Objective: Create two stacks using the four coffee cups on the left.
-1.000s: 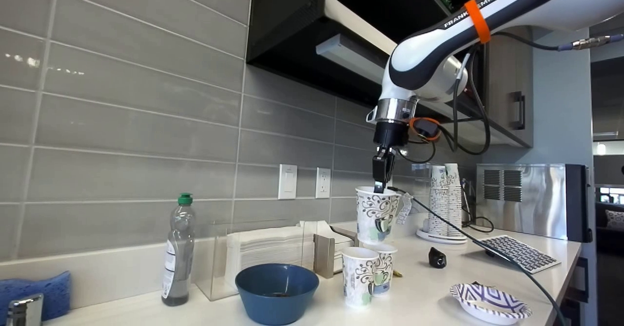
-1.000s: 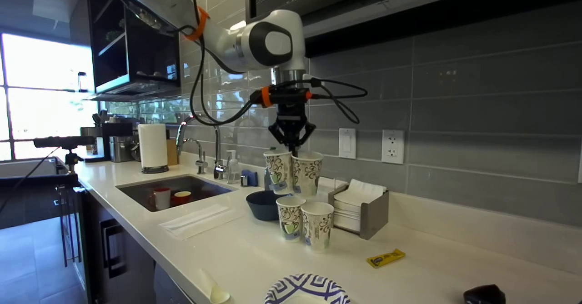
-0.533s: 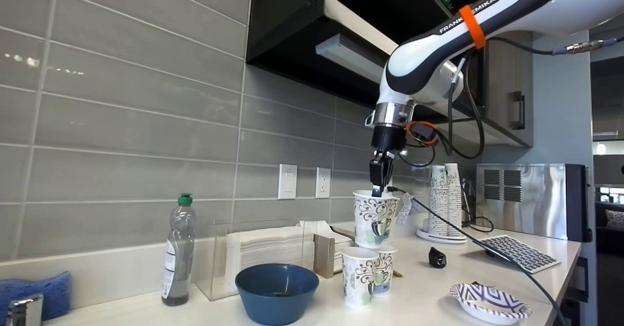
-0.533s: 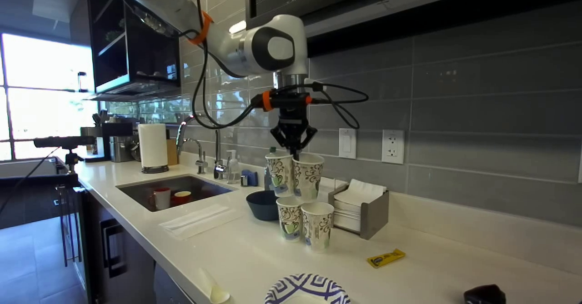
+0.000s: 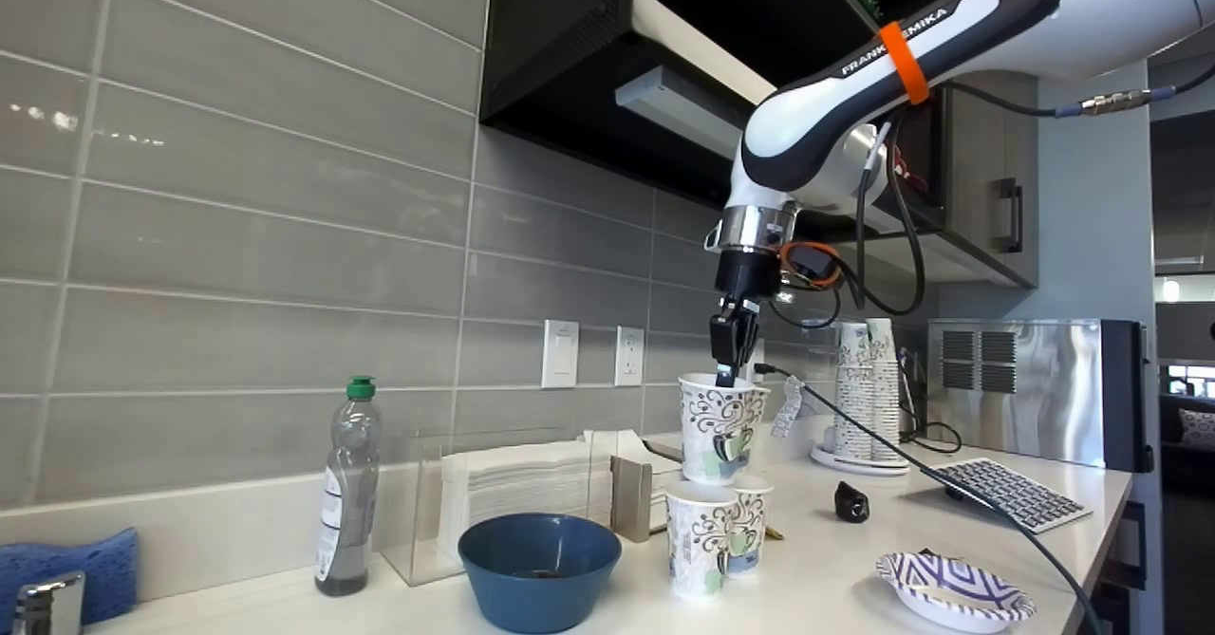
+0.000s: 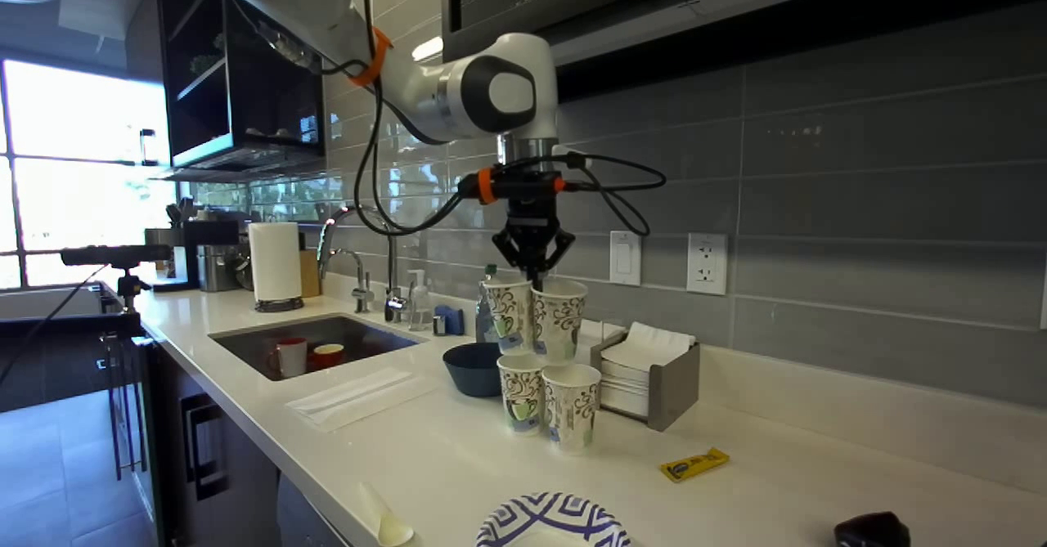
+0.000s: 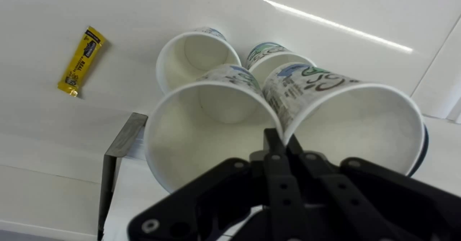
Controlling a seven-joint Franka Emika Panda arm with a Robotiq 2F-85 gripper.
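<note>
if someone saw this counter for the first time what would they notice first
Most likely the pincer holding up two patterned paper cups at once by their adjoining walls, higher than two matching cups standing on the counter. After that, perhaps the yellow packet lying apart from the cups, and the blue bowl left of the standing pair in both exterior views.

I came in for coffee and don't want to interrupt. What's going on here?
A robot's gripper has one paper cup and a second paper cup pinched together at their rims, up off the counter. Lower down, a third cup and a fourth cup stand upright. None of these four looks nested yet, so neither stack is made.
</note>
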